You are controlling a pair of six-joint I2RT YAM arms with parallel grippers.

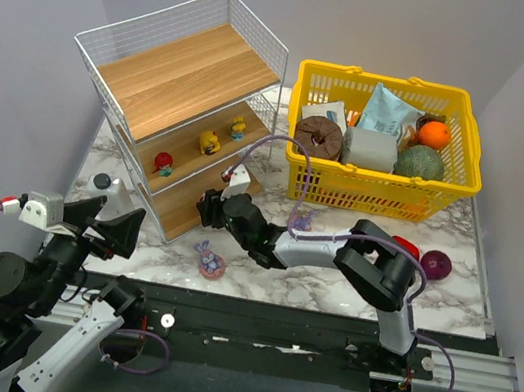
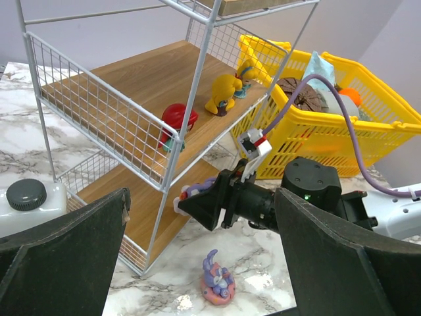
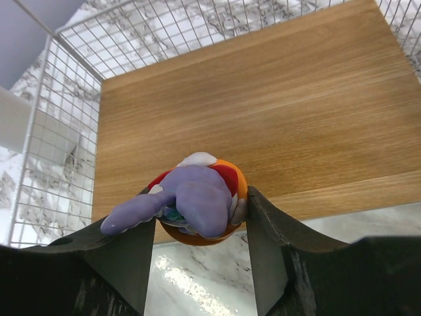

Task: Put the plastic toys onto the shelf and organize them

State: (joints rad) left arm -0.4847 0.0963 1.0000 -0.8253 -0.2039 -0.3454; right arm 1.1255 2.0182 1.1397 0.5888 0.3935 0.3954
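Note:
The shelf (image 1: 187, 76) stands at the back left, its boards slanting. On its middle tier sit a red toy (image 1: 163, 163) (image 2: 176, 125), a yellow duck toy (image 1: 209, 142) (image 2: 222, 94) and another yellow one (image 1: 238, 130) (image 2: 245, 72). My right gripper (image 1: 210, 205) (image 3: 197, 220) is shut on a purple, red and orange toy (image 3: 197, 197) (image 2: 191, 192), held at the front edge of the bottom board (image 3: 263, 99). A purple-and-pink toy (image 1: 212, 262) (image 2: 218, 284) lies on the marble in front of the shelf. Another purple toy (image 1: 300, 222) stands by the basket. My left gripper (image 1: 101, 218) (image 2: 200, 217) hangs open, holding nothing, near the shelf's front left corner.
A yellow basket (image 1: 375, 191) of groceries stands at the back right. A red pepper (image 1: 407, 249) and a dark purple ball (image 1: 436, 264) lie in front of it. A white bottle with a grey cap (image 1: 105, 191) (image 2: 26, 201) sits left of the shelf.

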